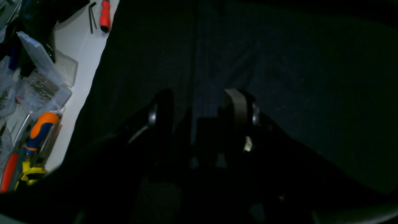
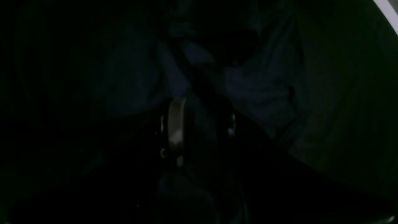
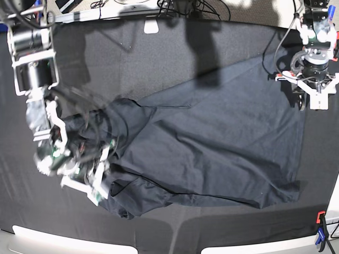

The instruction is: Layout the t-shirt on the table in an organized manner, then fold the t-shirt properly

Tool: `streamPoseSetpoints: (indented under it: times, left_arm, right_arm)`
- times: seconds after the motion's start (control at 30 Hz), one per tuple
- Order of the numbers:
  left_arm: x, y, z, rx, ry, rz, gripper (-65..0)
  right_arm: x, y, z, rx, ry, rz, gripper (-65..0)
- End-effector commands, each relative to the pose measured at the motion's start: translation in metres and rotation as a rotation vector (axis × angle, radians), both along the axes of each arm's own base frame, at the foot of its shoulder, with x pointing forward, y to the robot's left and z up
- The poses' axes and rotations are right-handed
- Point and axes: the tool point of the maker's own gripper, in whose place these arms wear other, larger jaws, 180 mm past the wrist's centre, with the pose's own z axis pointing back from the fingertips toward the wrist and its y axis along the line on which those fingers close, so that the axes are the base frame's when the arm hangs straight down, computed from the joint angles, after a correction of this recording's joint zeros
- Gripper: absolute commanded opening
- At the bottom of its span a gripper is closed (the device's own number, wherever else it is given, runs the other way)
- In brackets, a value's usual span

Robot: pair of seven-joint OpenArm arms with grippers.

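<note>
The dark charcoal t-shirt (image 3: 222, 143) lies mostly spread on the black table cloth (image 3: 132, 58), with its left part bunched and wrinkled. My right gripper (image 3: 90, 182) is above that bunched part. In the right wrist view the right gripper (image 2: 202, 124) has its fingers apart above the t-shirt cloth (image 2: 258, 90). My left gripper (image 3: 311, 101) hovers at the shirt's far right corner. In the left wrist view the left gripper (image 1: 199, 105) has its fingers apart over the t-shirt's (image 1: 279, 77) straight edge.
A white side surface holds a red screwdriver (image 1: 105, 15), an orange-handled tool (image 1: 42, 127) and clear plastic boxes (image 1: 46, 71), left of the black cloth. An orange and blue clamp (image 3: 320, 227) sits at the front right edge. Cables (image 3: 185, 8) lie at the back.
</note>
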Motion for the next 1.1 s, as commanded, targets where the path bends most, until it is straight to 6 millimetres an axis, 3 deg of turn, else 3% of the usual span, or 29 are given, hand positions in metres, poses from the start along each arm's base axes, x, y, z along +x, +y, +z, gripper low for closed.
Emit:
streamPoseSetpoints:
  times: [0.0,0.13,0.2,0.37,0.53,0.6,0.83,1.07]
  left_arm:
    - [0.005,0.003,0.015,0.021,-0.053,-0.001,-42.0]
    - [0.005,0.003,0.015,0.021,-0.053,-0.001,-42.0]
    - [0.005,0.003,0.015,0.021,-0.053,-0.001,-42.0]
    - [0.005,0.003,0.015,0.021,-0.053,-0.001,-42.0]
    - [0.005,0.003,0.015,0.021,-0.053,-0.001,-42.0]
    - [0.005,0.003,0.015,0.022,-0.054,-0.001,-42.0]
    - [0.005,0.003,0.015,0.021,-0.053,-0.001,-42.0]
    - [0.005,0.003,0.015,0.022,-0.054,-0.001,-42.0]
  right_arm:
    - [0.005,0.003,0.018,0.008,-0.032,0.028,-48.7]
    - [-0.027,0.011,0.011,0.008,0.092,0.132,-48.7]
    - [-0.043,-0.002,0.004,-0.029,0.181,0.120,-48.6]
    - [-0.055,-0.045,-0.008,-0.089,0.246,0.053,-48.0]
    - [-0.060,-0.085,-0.018,-0.079,0.301,-0.095,-31.1]
    - [-0.062,-0.094,-0.022,-0.049,0.324,-0.158,-28.3]
    - [-0.071,-0.087,-0.044,0.056,0.408,-0.194,-28.3]
    - [-0.065,-0.080,-0.062,0.147,0.410,-0.233,-28.4]
